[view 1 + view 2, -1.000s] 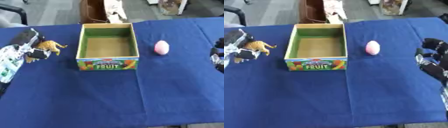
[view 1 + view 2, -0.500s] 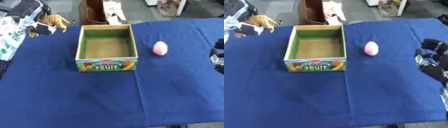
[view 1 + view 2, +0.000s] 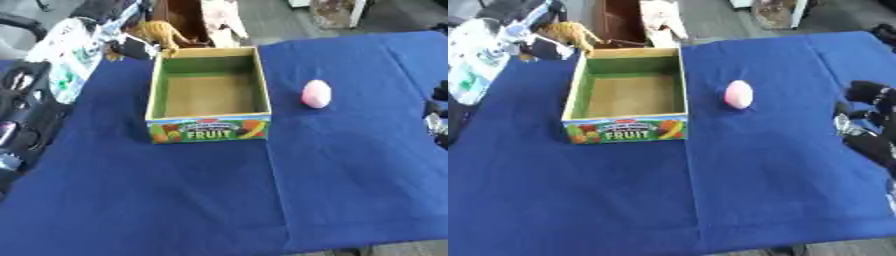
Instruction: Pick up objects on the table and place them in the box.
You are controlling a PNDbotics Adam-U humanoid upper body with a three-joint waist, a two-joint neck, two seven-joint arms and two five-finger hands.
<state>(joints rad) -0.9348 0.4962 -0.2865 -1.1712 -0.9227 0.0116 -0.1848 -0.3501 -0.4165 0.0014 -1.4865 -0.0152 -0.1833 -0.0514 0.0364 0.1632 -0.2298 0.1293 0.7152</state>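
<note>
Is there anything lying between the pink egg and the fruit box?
Nothing: only bare blue tablecloth separates the pink egg from the fruit box, clearest in the left eye view.

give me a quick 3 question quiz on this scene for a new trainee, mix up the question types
1. True or false: the pink egg lies inside the fruit box.
2. Multiple choice: what does the left hand hold? A) a pink egg B) a tan toy animal C) nothing
3. Fill in: the egg lies on the blue tablecloth to the box's ____ side.

Key
1. False. It lies on the cloth outside the box, and the box shows only its bare brown floor.
2. B. The toy animal is held up near the box's far left corner.
3. Right, between the box and the right hand at the table's right edge.
</note>
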